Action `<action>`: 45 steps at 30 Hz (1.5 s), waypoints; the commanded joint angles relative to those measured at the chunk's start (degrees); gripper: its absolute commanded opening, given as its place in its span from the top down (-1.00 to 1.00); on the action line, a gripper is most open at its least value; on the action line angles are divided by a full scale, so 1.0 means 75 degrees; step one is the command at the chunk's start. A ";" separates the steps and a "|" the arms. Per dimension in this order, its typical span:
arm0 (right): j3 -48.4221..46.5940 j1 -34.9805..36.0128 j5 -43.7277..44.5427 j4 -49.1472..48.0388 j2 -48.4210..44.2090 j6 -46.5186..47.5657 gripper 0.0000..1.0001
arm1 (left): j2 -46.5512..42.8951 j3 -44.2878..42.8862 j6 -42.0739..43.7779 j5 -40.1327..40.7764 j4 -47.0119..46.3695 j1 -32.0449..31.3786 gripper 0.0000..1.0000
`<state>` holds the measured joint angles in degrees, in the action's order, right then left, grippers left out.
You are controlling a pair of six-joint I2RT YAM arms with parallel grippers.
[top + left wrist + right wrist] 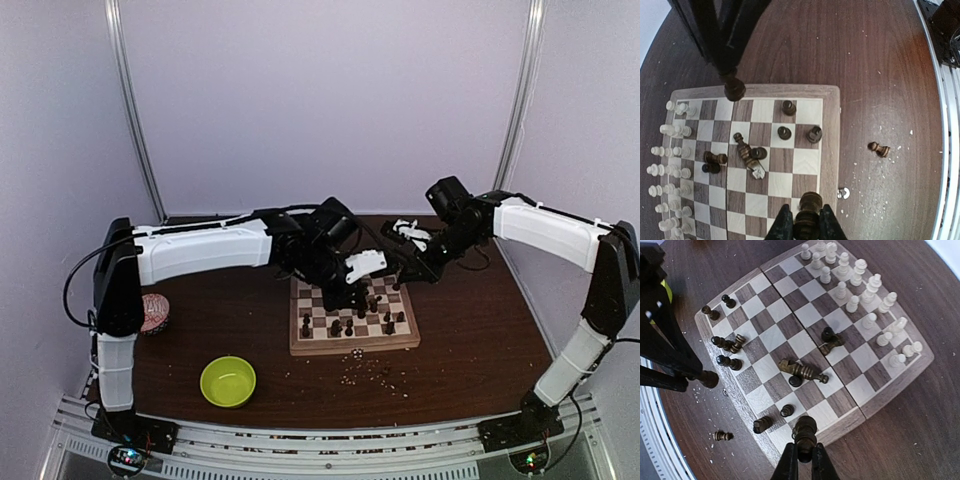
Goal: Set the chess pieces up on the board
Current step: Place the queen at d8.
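1. The left end effector (806,226) is closed on a dark brown piece (808,207), which is held over the edge squares of the board (831,125). The right end effector (804,462) is clamped on a second dark piece (804,432) above a board corner.
2. The step in hand is judged to be the placing of the dark set. Each held piece needs to be lowered onto a free home square and let go without neighbours being knocked.
3. Just ahead of the right end effector, toppled dark pieces (802,371) are seen mid-board; these remain to be righted.
4. Further ahead and to its right, the pale pieces (841,290) are ranged in two rows.
5. To the right of the left end effector, a stray dark piece (878,148) lies off the board.
6. The worktop (480,330) is dark wood, strewn with crumbs (375,372). A lime-green bowl (228,381) sits well apart, and lilac walls (320,100) enclose the space.
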<state>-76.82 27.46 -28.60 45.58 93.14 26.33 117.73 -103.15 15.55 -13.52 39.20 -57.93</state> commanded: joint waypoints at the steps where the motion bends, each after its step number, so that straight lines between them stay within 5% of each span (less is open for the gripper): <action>1: 0.0271 -0.0284 0.0029 -0.0099 -0.0487 -0.0123 0.83 | 0.0743 -0.1005 0.0444 0.0080 0.0232 -0.0151 0.68; 7: 0.0524 -0.0534 -0.0004 -0.0253 -0.0725 -0.0192 0.83 | 0.1532 -0.1776 0.0735 0.0437 0.0841 -0.0279 0.69; 29: 0.0589 -0.0627 -0.0181 -0.0313 -0.0612 -0.0192 0.82 | 0.2107 -0.1753 0.0681 0.0962 0.1069 -0.0292 0.67; 45: 0.0522 -0.0627 -0.0285 -0.0267 -0.0560 -0.0179 0.82 | 0.1267 -0.1505 0.0283 0.0976 0.0361 -0.0281 0.13</action>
<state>-73.10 23.05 -29.76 44.10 88.84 25.26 132.29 -115.04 19.44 -6.39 46.26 -60.01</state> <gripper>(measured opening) 0.095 0.420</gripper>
